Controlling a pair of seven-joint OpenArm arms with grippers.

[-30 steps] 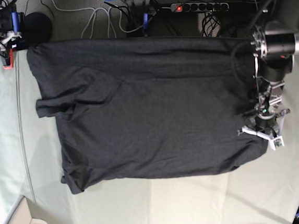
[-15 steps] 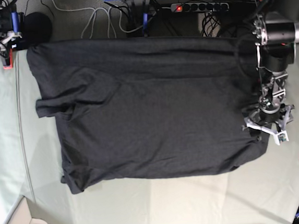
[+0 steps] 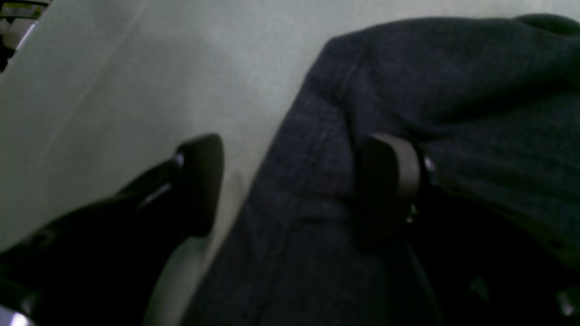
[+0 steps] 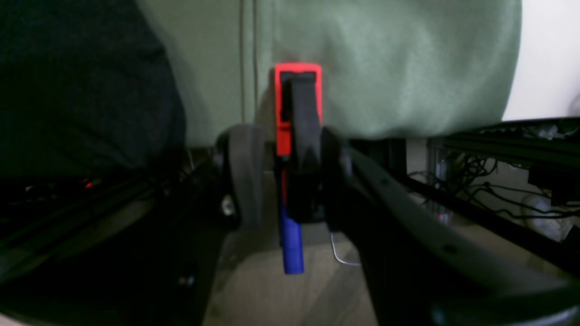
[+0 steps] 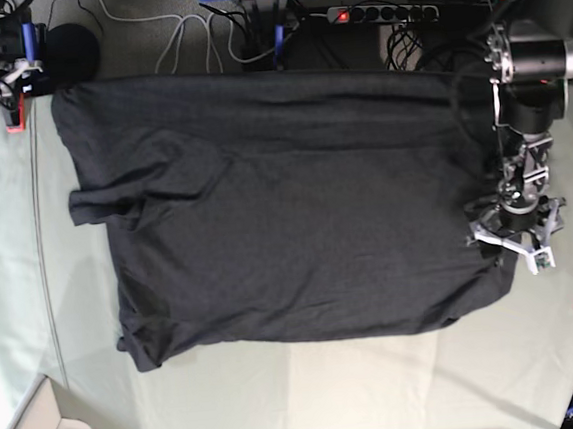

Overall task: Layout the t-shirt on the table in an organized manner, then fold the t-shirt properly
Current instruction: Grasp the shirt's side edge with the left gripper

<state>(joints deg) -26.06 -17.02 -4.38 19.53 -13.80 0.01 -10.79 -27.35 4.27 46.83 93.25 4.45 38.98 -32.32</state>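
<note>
At table (image 5: pixel 382 387) edge on base view's right, left hand (image 5: pixel 511 240) spread wide, straddling t-shirt (image 5: pixel 286 204) hem (image 3: pixel 253 199); shirt body extends away across table. Right hand (image 4: pixel 285 181) parked by red clamp (image 4: pixel 297 104), fingers parted, gripping nothing.

The left tool (image 5: pixel 511 240) has black fingers under a black and silver cylindrical joint. Up close its 2 pads (image 3: pixel 199 181) are matte black and rounded.
</note>
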